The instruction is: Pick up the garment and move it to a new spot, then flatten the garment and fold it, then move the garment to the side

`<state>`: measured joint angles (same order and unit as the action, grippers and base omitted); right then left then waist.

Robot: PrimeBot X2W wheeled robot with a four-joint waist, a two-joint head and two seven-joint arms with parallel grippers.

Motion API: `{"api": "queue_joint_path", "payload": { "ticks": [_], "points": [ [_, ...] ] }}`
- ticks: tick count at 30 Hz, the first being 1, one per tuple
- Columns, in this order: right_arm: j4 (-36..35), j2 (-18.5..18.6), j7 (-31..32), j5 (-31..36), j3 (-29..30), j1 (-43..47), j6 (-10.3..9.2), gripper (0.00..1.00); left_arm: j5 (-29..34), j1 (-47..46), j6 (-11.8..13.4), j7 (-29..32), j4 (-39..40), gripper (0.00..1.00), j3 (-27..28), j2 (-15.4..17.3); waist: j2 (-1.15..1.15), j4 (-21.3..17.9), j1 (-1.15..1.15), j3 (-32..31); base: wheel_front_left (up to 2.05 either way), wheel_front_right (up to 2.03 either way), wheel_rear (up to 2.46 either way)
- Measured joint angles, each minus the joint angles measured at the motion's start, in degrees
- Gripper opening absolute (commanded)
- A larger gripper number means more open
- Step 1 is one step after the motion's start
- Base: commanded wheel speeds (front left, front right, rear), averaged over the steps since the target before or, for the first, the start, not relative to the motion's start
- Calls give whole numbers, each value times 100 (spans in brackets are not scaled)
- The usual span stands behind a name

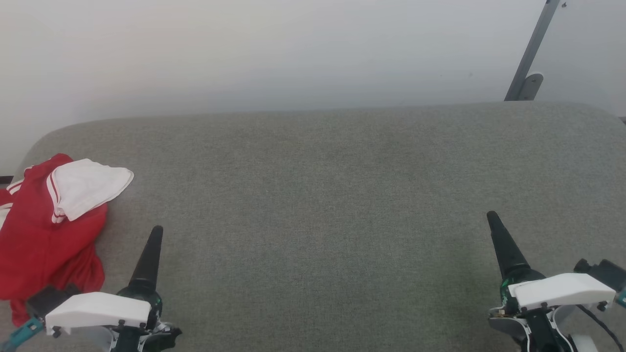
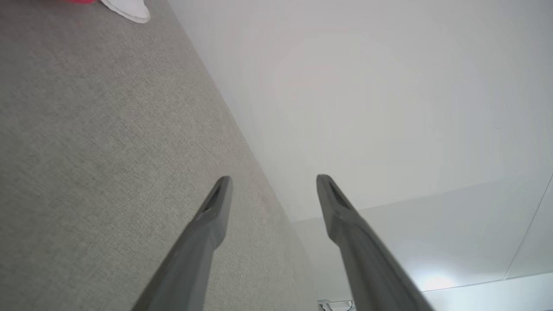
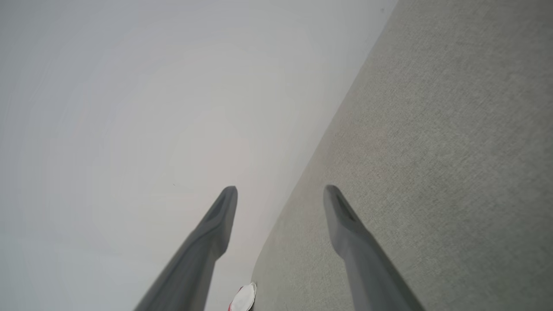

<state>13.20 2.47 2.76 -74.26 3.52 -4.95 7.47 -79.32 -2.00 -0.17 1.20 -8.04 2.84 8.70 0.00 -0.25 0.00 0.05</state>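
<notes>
1. The garment (image 1: 44,230) is being seen bunched at the far left end of the grey padded surface (image 1: 313,195), with a white sleeve (image 1: 88,186) folded over the red body. Whether any of it is hanging past the left edge cannot be told.
2. The left gripper (image 2: 272,183) and the right gripper (image 3: 281,192) are both being held with fingers spread and nothing between them. The pick-up is being judged as not yet begun.
3. A poor grasp is being risked. If only the loose sleeve is pinched, the body is likely to be dragged along in a rope, and flattening is being made harder.
4. A slide off the surface is being risked. The soft cloth is lying by the rounded left corner, so a sideways push from the fingers could nudge it over.
5. A snag is being risked. In the head view the left gripper's base is sitting just beside the lower red folds, so a wrist turn could catch fabric.
6. Wide room is being offered across the middle and right of the surface, enough in judgement for a new spot and for spreading.
7. The far edge is being bounded by a pale wall (image 1: 244,58), and a grey metal strut (image 1: 530,54) is standing behind the far right corner, so reaches there are being limited.
8. The right gripper is being kept well apart from the garment, so a long cross-reach would be needed.
</notes>
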Motion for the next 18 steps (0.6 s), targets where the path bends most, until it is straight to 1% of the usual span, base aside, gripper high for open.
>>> {"api": "queue_joint_path", "payload": {
  "ticks": [7, 13, 18],
  "points": [
    [-211, 1, 136, 915, 10, -2, 0, 100, 653, 53, 144, -165, 51, 100, -199, 364, 0, -8, 0, -3, 0, 0, 0],
    [-397, 2, 237, 1525, 38, -2, 0, 100, 1173, 55, 249, -335, 82, 100, -322, 600, 0, -19, 0, -7, 0, 0, 0],
    [-539, 3, 290, 1972, 59, -2, 0, 100, 1544, 60, 268, -455, 104, 100, -432, 778, 0, -32, 0, -10, 0, 0, 0]
  ]
}}
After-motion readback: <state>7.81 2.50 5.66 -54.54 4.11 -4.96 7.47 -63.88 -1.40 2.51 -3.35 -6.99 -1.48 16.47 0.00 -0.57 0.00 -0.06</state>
